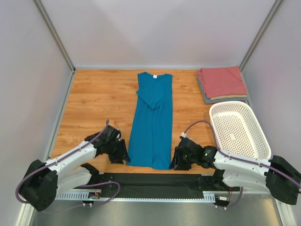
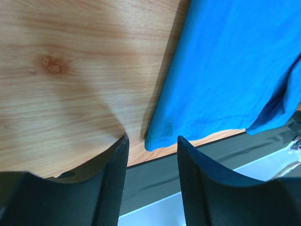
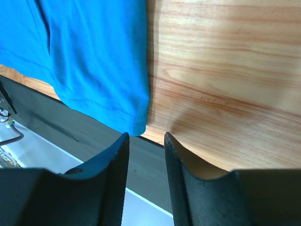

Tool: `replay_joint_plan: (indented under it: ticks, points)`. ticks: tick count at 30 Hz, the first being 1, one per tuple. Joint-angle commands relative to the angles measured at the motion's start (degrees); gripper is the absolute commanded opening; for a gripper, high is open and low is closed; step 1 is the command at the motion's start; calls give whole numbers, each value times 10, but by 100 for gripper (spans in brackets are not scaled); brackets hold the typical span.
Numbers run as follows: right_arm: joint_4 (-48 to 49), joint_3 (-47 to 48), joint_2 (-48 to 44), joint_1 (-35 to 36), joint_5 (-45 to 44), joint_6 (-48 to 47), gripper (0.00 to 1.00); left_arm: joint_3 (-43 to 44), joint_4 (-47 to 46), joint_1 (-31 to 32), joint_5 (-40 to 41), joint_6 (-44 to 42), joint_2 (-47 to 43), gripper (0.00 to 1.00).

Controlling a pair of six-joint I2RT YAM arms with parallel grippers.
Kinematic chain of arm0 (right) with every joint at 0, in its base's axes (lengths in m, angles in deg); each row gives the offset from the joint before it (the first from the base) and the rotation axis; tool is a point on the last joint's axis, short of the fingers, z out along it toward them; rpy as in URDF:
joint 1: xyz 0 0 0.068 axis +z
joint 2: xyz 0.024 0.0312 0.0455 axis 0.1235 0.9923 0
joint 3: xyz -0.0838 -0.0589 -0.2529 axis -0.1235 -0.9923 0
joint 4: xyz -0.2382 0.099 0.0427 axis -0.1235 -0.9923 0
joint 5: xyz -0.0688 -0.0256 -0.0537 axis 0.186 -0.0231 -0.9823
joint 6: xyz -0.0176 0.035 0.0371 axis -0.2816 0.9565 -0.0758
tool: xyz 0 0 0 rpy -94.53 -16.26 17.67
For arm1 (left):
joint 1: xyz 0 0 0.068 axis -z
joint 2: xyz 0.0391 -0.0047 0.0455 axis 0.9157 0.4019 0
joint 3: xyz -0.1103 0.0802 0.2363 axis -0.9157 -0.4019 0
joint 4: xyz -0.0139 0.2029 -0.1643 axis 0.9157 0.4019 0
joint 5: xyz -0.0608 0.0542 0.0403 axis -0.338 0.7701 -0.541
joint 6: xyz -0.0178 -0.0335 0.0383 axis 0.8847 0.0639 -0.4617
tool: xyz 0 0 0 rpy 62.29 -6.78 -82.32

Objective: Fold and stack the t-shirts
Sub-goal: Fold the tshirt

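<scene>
Wooden table [image 1: 94, 99]: teal t-shirt [image 1: 151, 122] lies left of basket [image 1: 237, 132].

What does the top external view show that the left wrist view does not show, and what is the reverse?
Only the top external view: the salmon-red shirt folded on the grey-blue shirt at the far right, the white basket, the right gripper, and the whole length of the teal-blue shirt. Only the left wrist view: that shirt's near hem corner with its stitching, seen between the tips of the open left gripper, and a knot in the wood. Both: the teal-blue shirt, the wooden table, the left gripper.
</scene>
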Motion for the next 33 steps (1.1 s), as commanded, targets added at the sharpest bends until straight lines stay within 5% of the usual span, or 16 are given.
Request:
replay_joint_plan:
  ticks: [1, 8, 15, 18, 24, 33]
  points:
    - [13, -3, -14, 5, -12, 18, 38, 4, 15, 4, 17, 6, -11, 54]
    - [51, -26, 4, 9, -23, 64, 44, -4, -9, 4, 3, 8, -4, 55]
    - [58, -38, 16, 21, -41, 97, 43, -10, -3, 4, 12, 6, 3, 42]
    - [40, -38, 12, 27, -53, 109, 38, -11, -7, 4, 12, 6, 4, 32]
    - [41, -43, 2, 28, -64, 110, 3, -25, -35, 5, -12, 20, -6, 0]
    - [9, -18, -29, 28, -73, 78, 0, -18, -31, 6, -28, 34, -23, 0]
